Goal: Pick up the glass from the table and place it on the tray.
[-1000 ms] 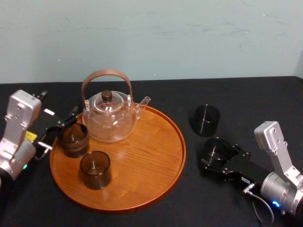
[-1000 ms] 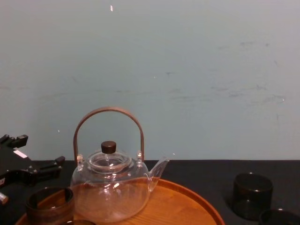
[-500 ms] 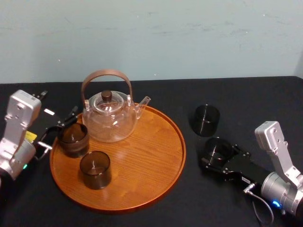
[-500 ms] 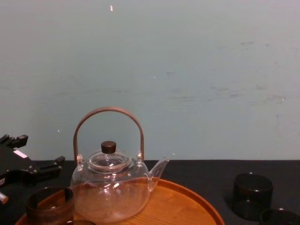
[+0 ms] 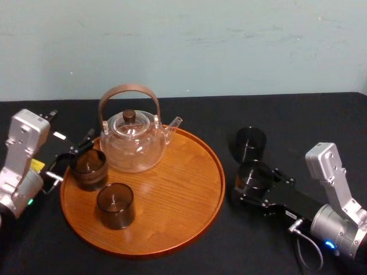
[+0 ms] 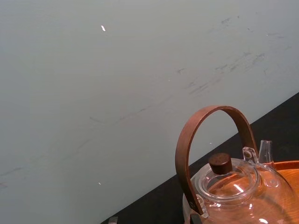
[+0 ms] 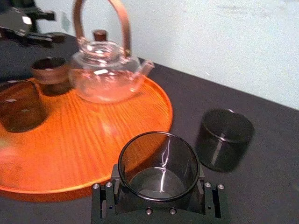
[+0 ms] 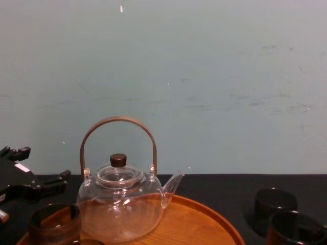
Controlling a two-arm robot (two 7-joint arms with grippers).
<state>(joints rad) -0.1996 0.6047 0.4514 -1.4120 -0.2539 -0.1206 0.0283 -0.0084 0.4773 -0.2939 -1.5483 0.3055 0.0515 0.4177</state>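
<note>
A dark smoked glass [image 5: 252, 176] sits between the jaws of my right gripper [image 5: 251, 187], which is shut on it just off the right rim of the tray [image 5: 172, 212]. The right wrist view has this glass [image 7: 159, 166] clamped at its base, with the round orange-brown tray [image 7: 103, 140] just beyond. In the chest view the held glass [image 8: 296, 229] is at the lower right. My left gripper [image 5: 73, 144] stands open at the tray's left edge, beside a brown glass [image 5: 89, 168] on the tray.
A clear glass teapot [image 5: 133, 143] with a brown hoop handle stands at the back of the tray. Another brown glass [image 5: 115, 205] stands at the tray's front left. A second dark glass [image 5: 250, 143] stands on the black table behind the held one.
My right gripper has moved left toward the tray with the glass in it, and the glass has risen into the chest view. The left arm has not moved.
</note>
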